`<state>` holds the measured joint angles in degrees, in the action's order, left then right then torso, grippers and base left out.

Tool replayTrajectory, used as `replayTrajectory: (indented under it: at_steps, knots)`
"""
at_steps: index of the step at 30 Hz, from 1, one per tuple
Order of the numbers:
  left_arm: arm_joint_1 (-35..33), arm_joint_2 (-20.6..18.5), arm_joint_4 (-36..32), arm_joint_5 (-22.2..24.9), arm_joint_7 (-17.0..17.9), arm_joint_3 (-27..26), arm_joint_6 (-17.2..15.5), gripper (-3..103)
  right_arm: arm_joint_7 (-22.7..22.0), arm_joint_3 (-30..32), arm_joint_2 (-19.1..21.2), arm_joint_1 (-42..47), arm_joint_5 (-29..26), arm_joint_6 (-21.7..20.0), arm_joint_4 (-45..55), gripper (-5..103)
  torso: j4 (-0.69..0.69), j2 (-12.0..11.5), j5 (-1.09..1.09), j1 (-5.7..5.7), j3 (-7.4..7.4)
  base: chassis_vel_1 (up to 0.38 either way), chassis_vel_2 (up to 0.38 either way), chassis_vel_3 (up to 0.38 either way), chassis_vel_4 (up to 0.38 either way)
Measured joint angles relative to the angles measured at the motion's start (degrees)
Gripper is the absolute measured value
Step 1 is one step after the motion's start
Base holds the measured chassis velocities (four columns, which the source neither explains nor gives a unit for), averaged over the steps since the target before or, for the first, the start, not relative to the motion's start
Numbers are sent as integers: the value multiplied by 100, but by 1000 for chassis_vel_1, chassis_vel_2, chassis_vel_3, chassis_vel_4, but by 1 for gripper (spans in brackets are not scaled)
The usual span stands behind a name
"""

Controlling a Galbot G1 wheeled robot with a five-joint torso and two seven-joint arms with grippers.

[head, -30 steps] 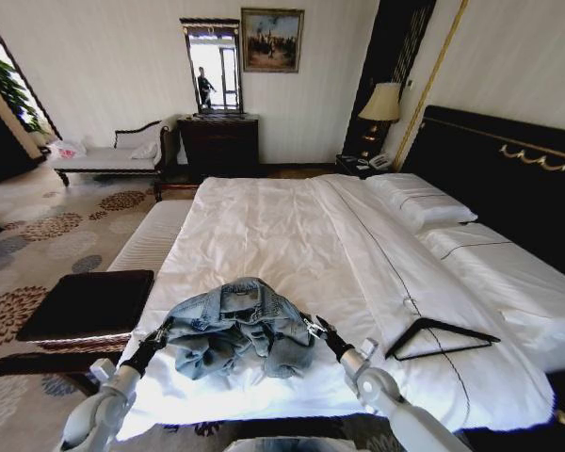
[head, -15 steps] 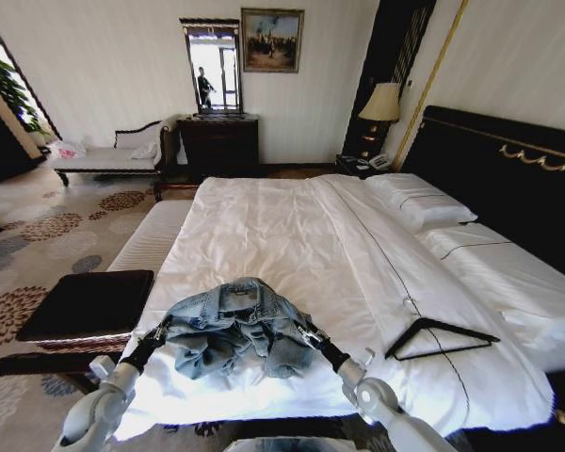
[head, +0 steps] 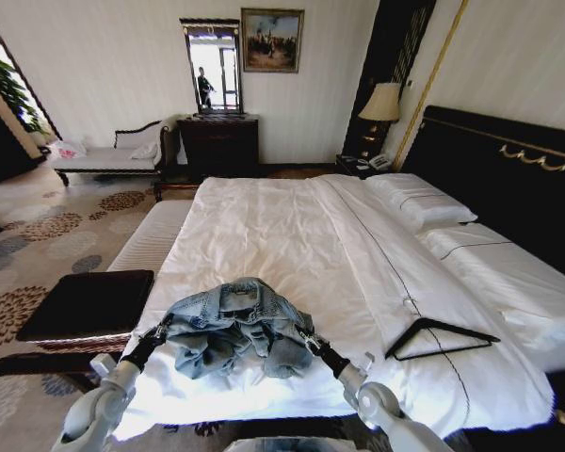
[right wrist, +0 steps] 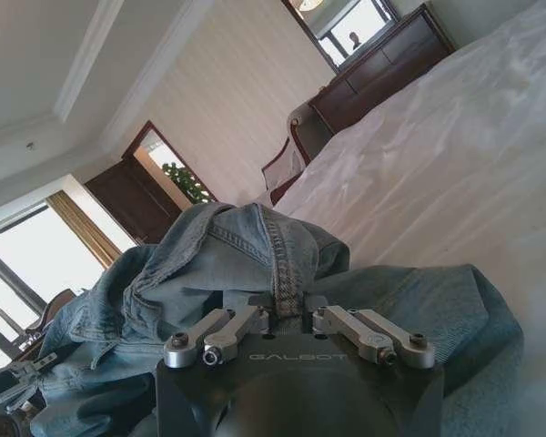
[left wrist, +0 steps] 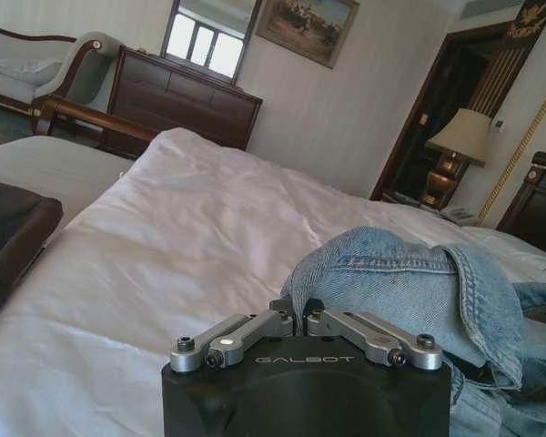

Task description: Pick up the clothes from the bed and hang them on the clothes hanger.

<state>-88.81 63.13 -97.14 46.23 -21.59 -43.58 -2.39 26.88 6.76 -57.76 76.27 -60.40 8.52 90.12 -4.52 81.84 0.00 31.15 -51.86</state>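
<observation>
Jacket (head: 235, 325) is bunching on the bed (head: 264, 235), my left gripper (head: 157, 333) pinching it and right gripper (head: 308, 336) closing on it; hanger (head: 440, 337) is lying untouched, hanging not yet done.

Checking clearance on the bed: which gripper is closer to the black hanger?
The right gripper, closing on the denim jacket's hanger-side edge. The hanger lies on the quilt beyond it; the left gripper grips the jacket's far side.

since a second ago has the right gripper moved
Yes. The right gripper, closing on the denim jacket, has slid left, away from the clothes hanger lying on the bed.
</observation>
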Motion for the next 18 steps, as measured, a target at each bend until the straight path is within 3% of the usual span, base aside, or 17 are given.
replayTrajectory:
  at_steps: [4, 14, 18]
  knots:
    - [-22, 4, -86, 7, 0, -26, 8, 2, -33, 18, 8, -18, 85, 117, 122, 7, 0, 0, 0, 0, 0, 0, 0, 0, 0]
    - [-104, 18, -791, 83, 220, -213, 88, 2, -495, 227, 139, -86, 256, 365, 1023, 7, 1, 0, -2, 0, 0, 0, 0, 0, 0]
    - [52, -98, -1621, 564, 858, -461, -83, 2, -780, 451, 372, -454, 65, 496, 1609, 7, 1, 0, 0, 0, 0, 0, 0, 0, 0]
